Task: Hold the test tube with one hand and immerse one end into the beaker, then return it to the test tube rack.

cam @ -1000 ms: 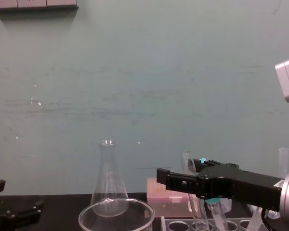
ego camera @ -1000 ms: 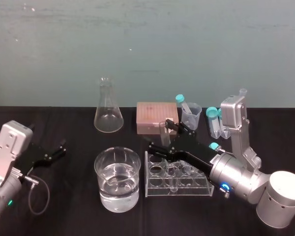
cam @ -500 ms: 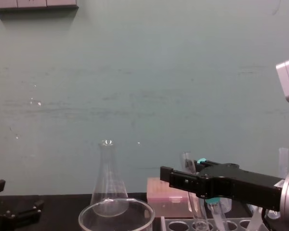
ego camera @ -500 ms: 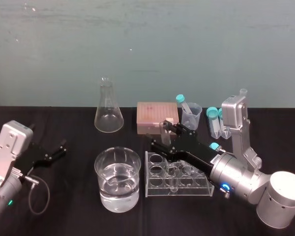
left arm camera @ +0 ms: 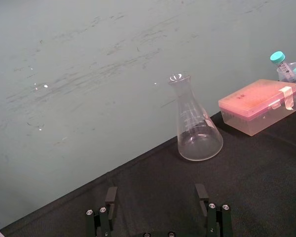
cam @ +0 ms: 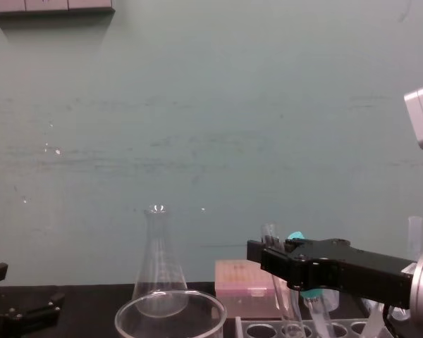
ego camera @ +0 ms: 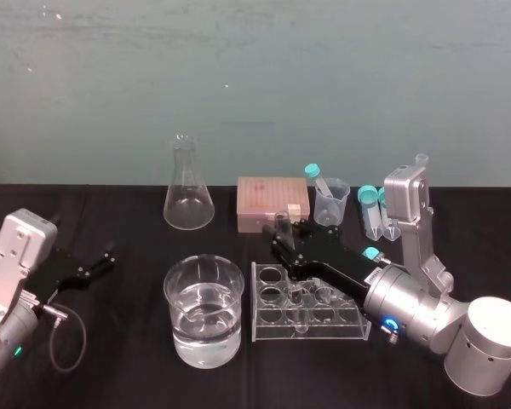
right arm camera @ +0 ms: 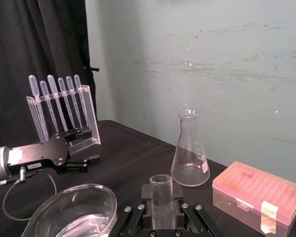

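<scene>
the beaker (ego camera: 203, 311) stands front and centre on the table (ego camera: 128, 375), the test tube rack (ego camera: 307, 313) just beside it on the right, with a conical flask (ego camera: 188, 192), a box (ego camera: 271, 203) and a plastic cup (ego camera: 331, 203) in a row behind. the right gripper (ego camera: 283, 239) reaches over the rack's rear left corner, the test tube (right arm camera: 161, 200) near upright between its fingers; the left gripper (ego camera: 102, 256) lies far left

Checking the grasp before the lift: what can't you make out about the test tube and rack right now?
Bottom end of the test tube: head view, it shows only through the clear rack; chest view, lower edge cuts it.
Which rack hole holds it: head view, right hand hides it.
</scene>
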